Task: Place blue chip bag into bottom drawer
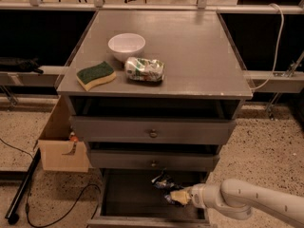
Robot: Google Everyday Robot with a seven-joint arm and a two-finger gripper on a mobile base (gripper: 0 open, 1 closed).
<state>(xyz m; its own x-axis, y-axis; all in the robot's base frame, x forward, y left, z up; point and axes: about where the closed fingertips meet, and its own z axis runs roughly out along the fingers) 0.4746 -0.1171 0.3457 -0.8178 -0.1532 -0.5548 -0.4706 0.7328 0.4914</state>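
The bottom drawer (133,212) of the grey cabinet is pulled open, with a dark interior. The blue chip bag (163,182), dark and shiny with wrinkles, sits at the drawer's back right, just under the middle drawer's front. My gripper (176,197) reaches in from the right on a white arm, its pale tips at the bag's lower right edge, inside the drawer. Whether it holds the bag does not show.
On the cabinet top stand a white bowl (126,45), a green-and-yellow sponge (95,75) and a green-and-white wrinkled packet (144,70). Two upper drawers with knobs (153,133) stick out slightly. A cardboard box (61,148) and a black cable (57,213) lie at the left on the floor.
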